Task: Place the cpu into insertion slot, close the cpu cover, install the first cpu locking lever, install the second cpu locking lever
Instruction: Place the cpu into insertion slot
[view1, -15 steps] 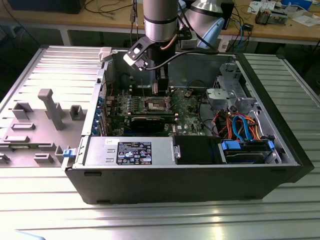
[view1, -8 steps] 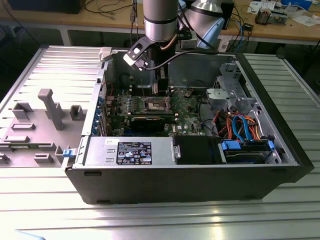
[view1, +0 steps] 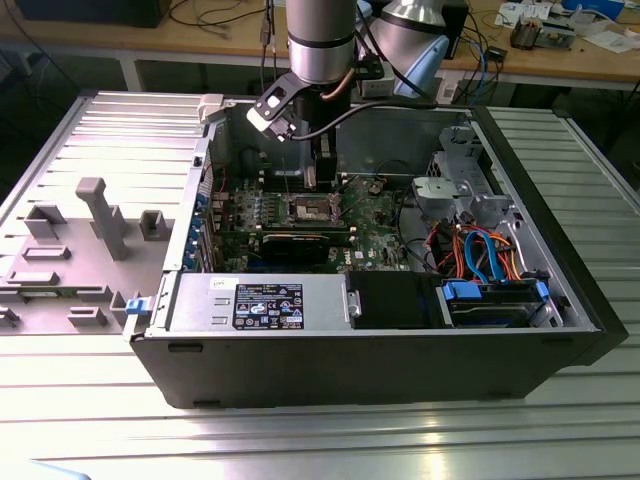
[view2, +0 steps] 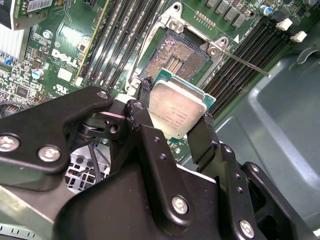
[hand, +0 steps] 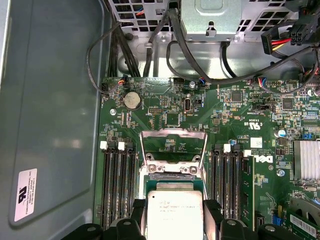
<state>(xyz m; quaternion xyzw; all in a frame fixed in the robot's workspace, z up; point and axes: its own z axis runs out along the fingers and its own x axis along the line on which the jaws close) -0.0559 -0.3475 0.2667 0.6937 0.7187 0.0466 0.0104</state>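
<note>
My gripper (view2: 175, 117) is shut on the cpu (view2: 177, 106), a small square chip with a dull silver top, held by two opposite edges between the black fingers (view2: 202, 136). The cpu hangs just above the insertion slot (view2: 176, 56), whose dark pin field lies bare inside a shiny rim. In the first wrist view the cpu (hand: 174, 216) sits between the fingers, and the cpu cover (hand: 173, 134), a thin metal frame, stands swung open beyond the slot. A thin locking lever (view2: 246, 62) sticks out beside the slot. In the exterior view the gripper (view1: 318, 182) reaches down into the case over the insertion slot (view1: 312, 208).
Long black memory slots (hand: 117, 180) flank the socket on both sides. The open computer case (view1: 380, 360) has a power supply box (view1: 262, 303) at the front and drive cages with cables (view1: 480, 250) at the exterior view's right. Black cables (hand: 165, 45) hang over the board.
</note>
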